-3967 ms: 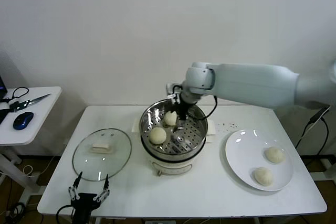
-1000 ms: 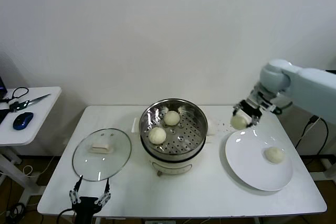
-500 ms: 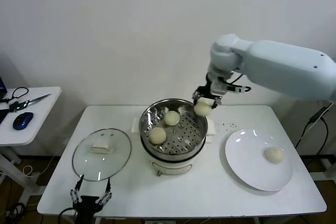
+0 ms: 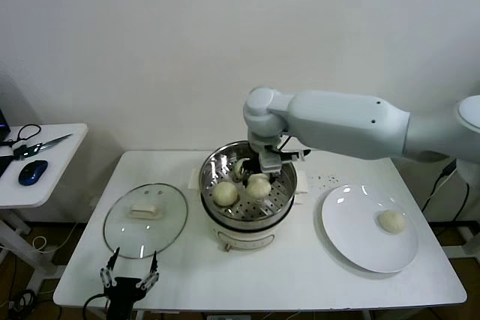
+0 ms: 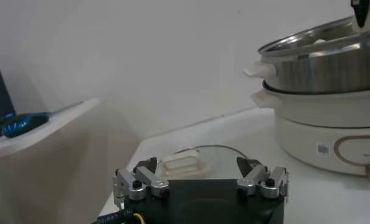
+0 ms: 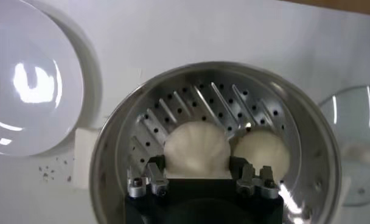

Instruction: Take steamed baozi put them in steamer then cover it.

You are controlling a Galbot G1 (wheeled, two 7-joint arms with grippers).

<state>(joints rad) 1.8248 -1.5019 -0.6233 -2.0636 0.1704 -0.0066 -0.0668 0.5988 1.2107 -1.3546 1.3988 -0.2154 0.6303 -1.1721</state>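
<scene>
The steamer [image 4: 281, 200] stands mid-table on its white base. My right gripper [image 4: 262, 172] reaches down into it, shut on a baozi [image 4: 259, 186] low over the perforated tray. In the right wrist view the gripper [image 6: 197, 168] has a finger on each side of this baozi [image 6: 197, 149], with another baozi [image 6: 262, 152] beside it. That one lies at the tray's front left [image 4: 225, 194]. A third baozi [image 4: 240, 168] shows partly behind the gripper. A fourth baozi [image 4: 391, 221] lies on the white plate [image 4: 352, 241]. The cover [image 4: 120, 234] lies flat left of the steamer. My left gripper [image 4: 129, 279] is parked open at the front edge.
The left wrist view shows my left gripper [image 5: 197, 165] just short of the cover's white handle [image 5: 180, 161], with the steamer [image 5: 325, 67] beyond. A side table [image 4: 52, 177] on the left holds a blue mouse [image 4: 33, 172] and scissors [image 4: 45, 144].
My right gripper carried a baozi from the plate to the steamer's far rim and has now lowered it inside beside the others. The left arm has not moved.
</scene>
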